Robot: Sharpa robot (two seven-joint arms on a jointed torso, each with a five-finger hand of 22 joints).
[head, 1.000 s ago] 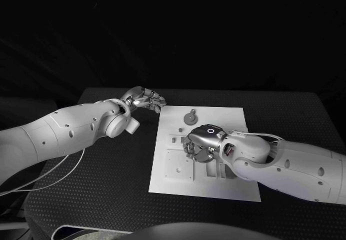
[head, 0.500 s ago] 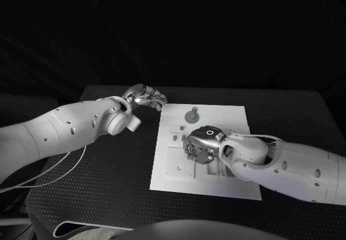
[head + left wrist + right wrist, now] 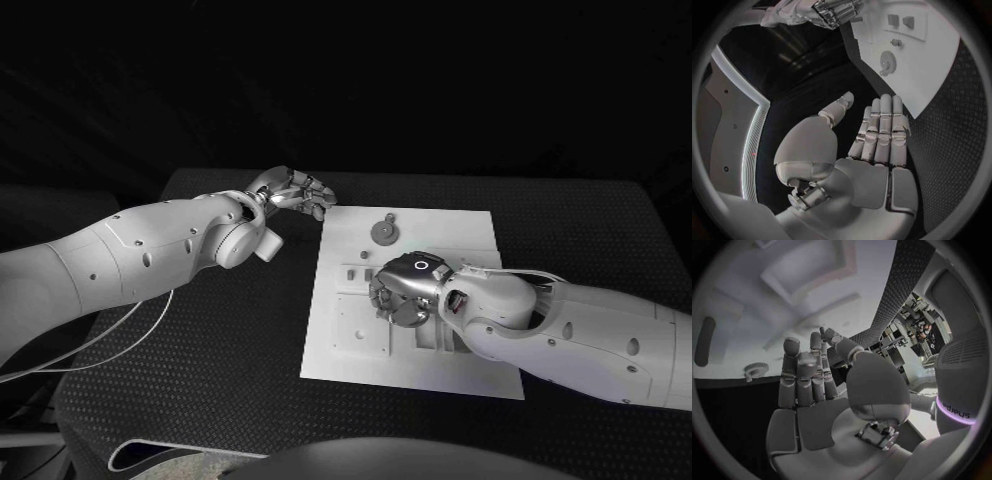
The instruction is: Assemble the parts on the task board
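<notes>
Evidently little of the assembly is done. The board [image 3: 411, 375] lies mid-tabletop [image 3: 188, 380], and one round part [image 3: 384, 231] is seen lying loose near the board's far edge, not seated in any recess. The right hand [image 3: 400, 293] is held low over the board's middle, near the raised fixtures; in the wrist view its fingers [image 3: 801, 375] are bent and close together, with nothing held. The left hand [image 3: 293, 193] is kept off the board, just beyond its far left corner, fingers [image 3: 882, 130] extended side by side, empty. Picking and seating of the part are judged still to come.
</notes>
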